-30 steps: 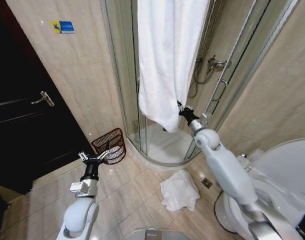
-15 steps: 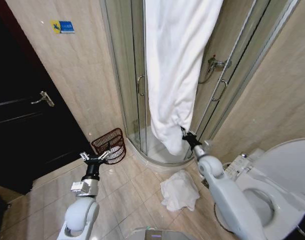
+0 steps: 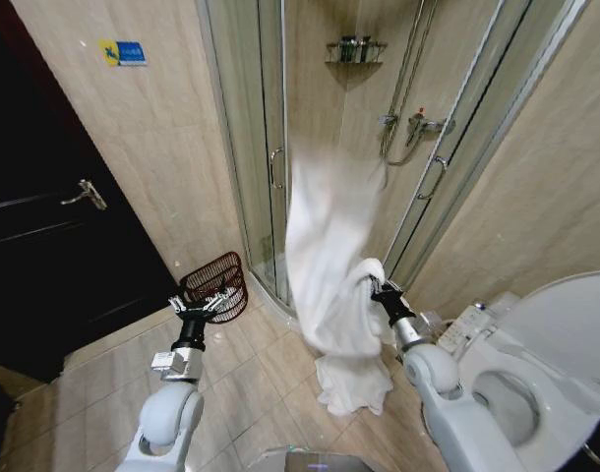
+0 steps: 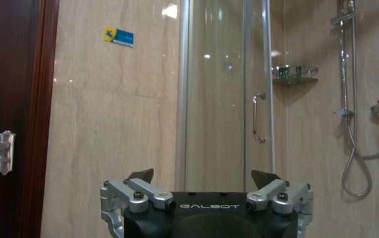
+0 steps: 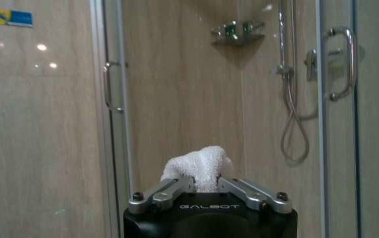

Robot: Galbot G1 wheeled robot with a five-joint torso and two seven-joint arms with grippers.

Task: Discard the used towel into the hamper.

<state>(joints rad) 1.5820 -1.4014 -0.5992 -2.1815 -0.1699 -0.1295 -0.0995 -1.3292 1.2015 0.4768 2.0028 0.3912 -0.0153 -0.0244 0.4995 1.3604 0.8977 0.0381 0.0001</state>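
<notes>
- My right end effector [image 3: 379,289] is raised in front of me on the right, just beside the toilet [image 3: 551,344], and in the right wrist view [image 5: 206,191] its fingers are pressed in on a fold of the towel [image 5: 199,168].
- The towel [image 3: 330,265] is white and thick, with a nubby terry surface where it bunches between the fingers. It hangs in a long blurred drape from up by the shower door down past my right end effector, and a separate white towel lies crumpled on the floor [image 3: 251,379] between my two arms.
- My left end effector [image 3: 197,305] is held low on the left, fingers spread with nothing between them; the left wrist view [image 4: 206,186] shows the two tips well apart.
- The hamper [image 3: 216,285] stands on the floor just beyond my left end effector, close to the tiled wall and near the foot of the shower. It is a small round dark red-brown wire basket with an open mesh wall and a flared rim, and it is tipped toward me, so I see into its mouth.
- The towel and the hamper are apart, with the towel to the hamper's right.
- Farther back is the glass shower [image 3: 379,128], with a hose and a small shelf on its far wall.
- A dark door [image 3: 44,226] stands at far left.
</notes>
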